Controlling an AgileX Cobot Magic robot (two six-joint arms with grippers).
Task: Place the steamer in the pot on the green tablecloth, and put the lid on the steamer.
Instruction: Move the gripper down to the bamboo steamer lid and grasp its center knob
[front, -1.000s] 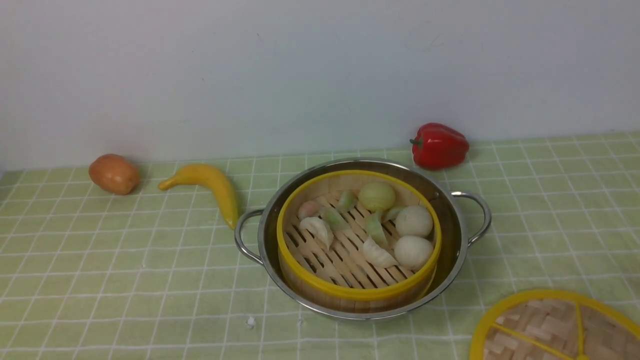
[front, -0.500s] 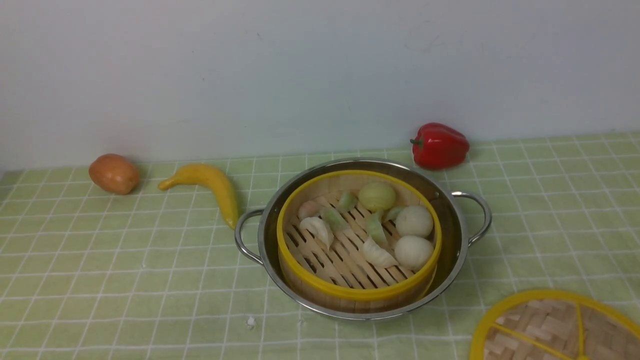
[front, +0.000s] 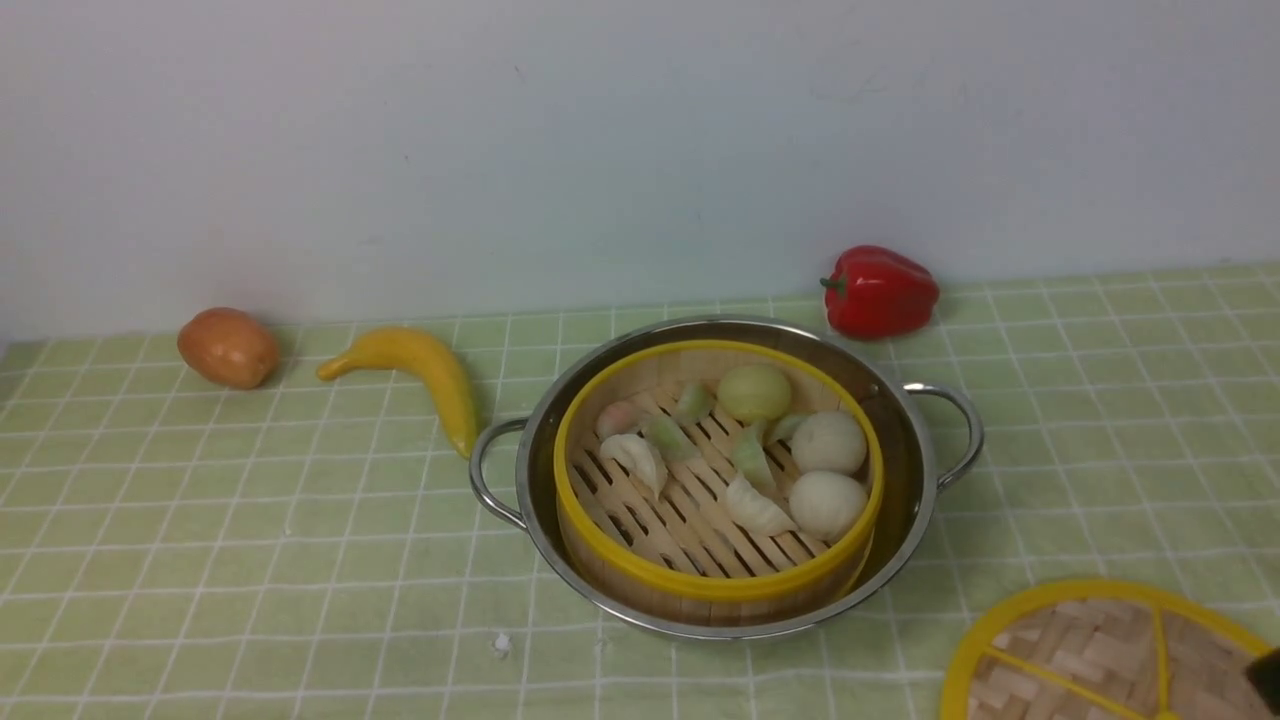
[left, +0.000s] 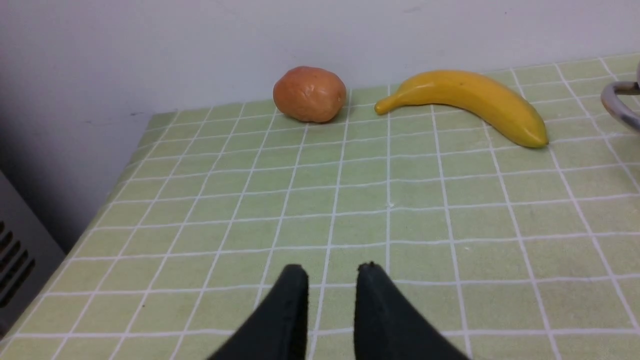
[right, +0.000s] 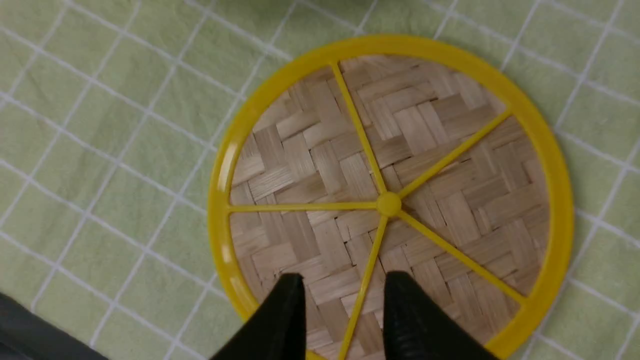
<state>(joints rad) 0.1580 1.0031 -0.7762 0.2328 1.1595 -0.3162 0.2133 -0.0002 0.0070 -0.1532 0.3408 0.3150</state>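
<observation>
Two grips, both empty. The steamer (front: 690, 525) sits inside the steel pot (front: 905, 450) on the green tablecloth (front: 250, 520), toy buns (front: 828, 505) on its slats, top uncovered. The lid (right: 320, 165) lies flat on the cloth, near the pot on the robot's right. The right gripper (right: 343, 280) hovers over the lid just inside its rim, jaws parted, a yellow spoke (right: 364, 290) showing between them, clasping nothing. The left gripper (left: 332, 272) hangs over bare cloth, jaws slightly apart, well apart from the potato (left: 310, 94) and banana (left: 470, 102).
</observation>
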